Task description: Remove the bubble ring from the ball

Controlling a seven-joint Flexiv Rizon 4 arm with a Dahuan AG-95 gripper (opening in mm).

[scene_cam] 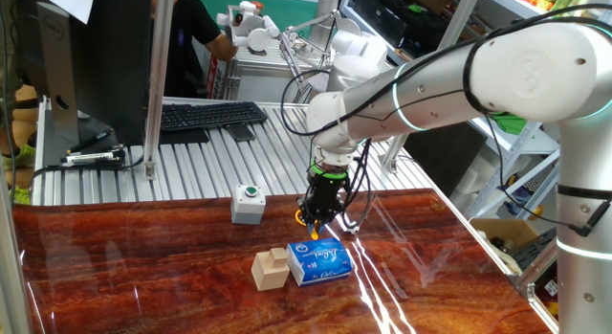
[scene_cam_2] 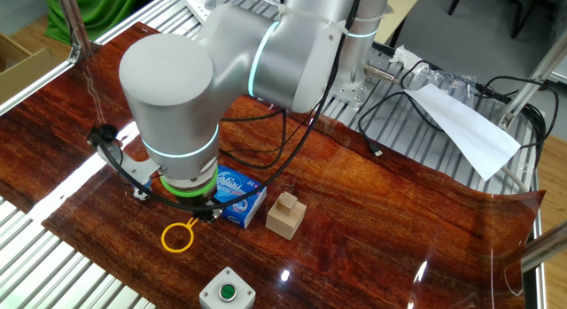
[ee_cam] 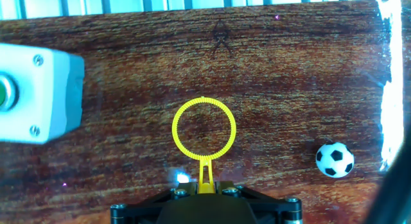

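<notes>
The white arm [scene_cam: 449,80] bends down over the red-brown wooden worktop [scene_cam: 143,267], and its tool [scene_cam: 318,211] hangs just above the surface, close behind the blue tissue pack [scene_cam: 319,261]. From the hand view the tool [ee_cam: 204,190] is pinching the bubble ring [ee_cam: 203,129] by its thin yellow stem, with the fingers pressed together on it at the bottom edge of the picture. The round loop sticks out ahead of the fingers, and only bare wood shows through it. I cannot tell whether the loop touches the worktop or floats a little above it.

The ball [ee_cam: 334,160], white with black patches, sits on the wood off to one side of the loop, clearly outside it and apart from it. From one of the fixed cameras I can make the ball out.

In the other fixed view the bubble ring [scene_cam_2: 177,235] shows as a yellow circle below the arm's big grey joint [scene_cam_2: 173,96], between the tissue pack [scene_cam_2: 237,193] and the grey box with a green button [scene_cam_2: 227,292]. A small stepped wooden block [scene_cam_2: 285,215] stands just beside the tissue pack. Behind the worktop, on a ribbed metal surface, lies a black keyboard [scene_cam: 210,114].
</notes>
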